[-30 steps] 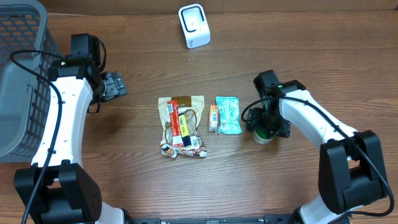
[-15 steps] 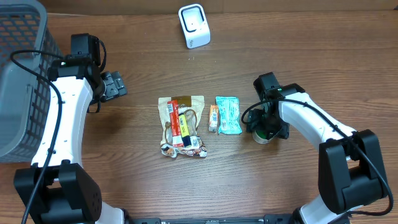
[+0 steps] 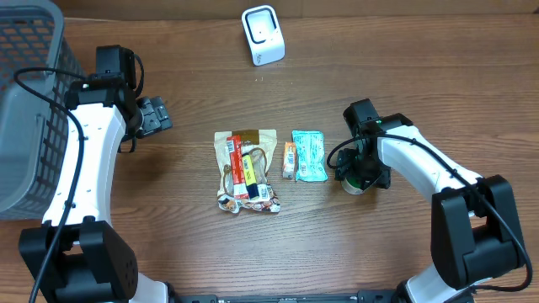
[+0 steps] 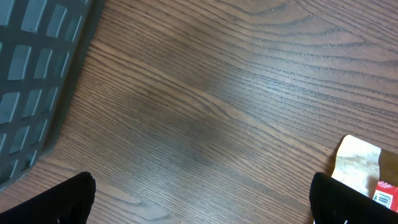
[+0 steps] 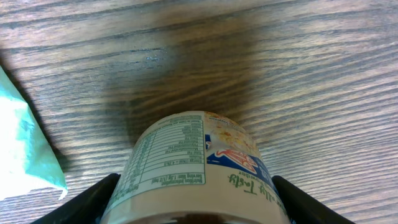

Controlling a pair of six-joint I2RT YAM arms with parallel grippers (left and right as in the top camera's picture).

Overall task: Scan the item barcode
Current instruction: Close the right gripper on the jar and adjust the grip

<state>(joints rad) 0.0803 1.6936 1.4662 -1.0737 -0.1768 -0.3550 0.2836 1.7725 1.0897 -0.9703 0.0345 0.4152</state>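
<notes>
While left claw (image 4: 199,202) gapes wide over table (image 4: 205,93), right claw (image 5: 196,208) straddles tub (image 5: 186,155), lower centre of wrist view; clamped or not, cannot tell. Overhead: tub right of centre, near teal packet (image 3: 309,155).

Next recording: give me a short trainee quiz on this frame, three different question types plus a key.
1. True or false: the left hand is open and holds nothing.
2. Which item do the fingers of the right hand flank? A teal packet; B printed tub; C brown snack pack.
3. Fill in: the grey mesh ___ stands beside the left arm.
Key: 1 true; 2 B; 3 basket.
</notes>
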